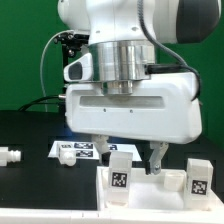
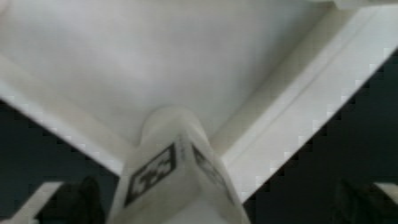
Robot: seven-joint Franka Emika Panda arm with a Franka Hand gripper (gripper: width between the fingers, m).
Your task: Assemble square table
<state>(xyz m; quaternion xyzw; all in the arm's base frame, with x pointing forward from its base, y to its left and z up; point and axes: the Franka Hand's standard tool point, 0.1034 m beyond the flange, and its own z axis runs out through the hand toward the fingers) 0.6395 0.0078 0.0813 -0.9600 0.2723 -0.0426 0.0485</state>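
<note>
The square table's white tabletop [image 1: 152, 196] lies at the front of the black table. Two stubby tagged legs stand upright on it, one [image 1: 120, 174] toward the middle and one [image 1: 197, 177] at the exterior view's right. My gripper [image 1: 129, 158] hangs right over the middle leg, open, with a finger on each side and a gap to both. In the wrist view that leg [image 2: 169, 165] points up between the dark fingers [image 2: 75, 203], with the tabletop [image 2: 196, 60] filling the picture behind it. My gripper [image 2: 222, 208] holds nothing.
The marker board [image 1: 76, 151] lies flat behind the tabletop, partly under the arm. A small white part [image 1: 11, 157] rests at the exterior view's left edge. A green wall and black cabling stand at the back.
</note>
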